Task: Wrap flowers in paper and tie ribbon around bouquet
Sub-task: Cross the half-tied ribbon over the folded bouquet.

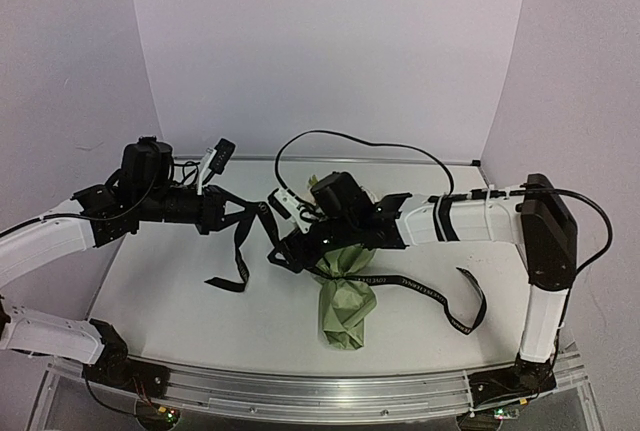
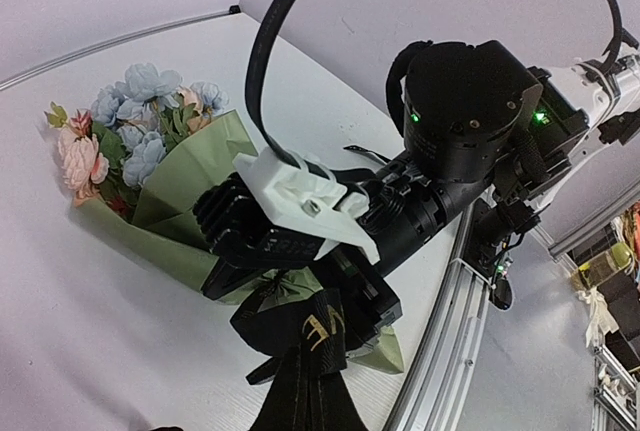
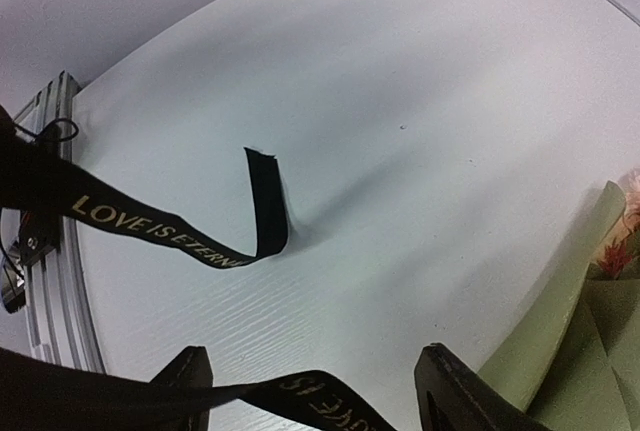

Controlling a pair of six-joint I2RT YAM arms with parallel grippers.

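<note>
The bouquet (image 1: 345, 301) lies mid-table, its green paper (image 2: 190, 166) wrapped round pink and pale blue flowers (image 2: 130, 121). The black lettered ribbon (image 2: 300, 316) is bunched around the cone's narrow neck. From there one strand runs taut to my left gripper (image 1: 232, 216), which is shut on it; a loose end hangs to the table (image 1: 230, 286). The ribbon's other tail (image 1: 440, 296) trails right. My right gripper (image 3: 320, 391) hovers left of the neck with its jaws wide open. A ribbon strand (image 3: 330, 399) crosses between its fingers (image 3: 450, 386), and they do not pinch it.
An aluminium rail (image 1: 320, 391) runs along the table's near edge. A black cable (image 1: 350, 141) loops above the right arm. White walls close in the back and both sides. The right arm's body (image 2: 470, 101) sits close over the bouquet.
</note>
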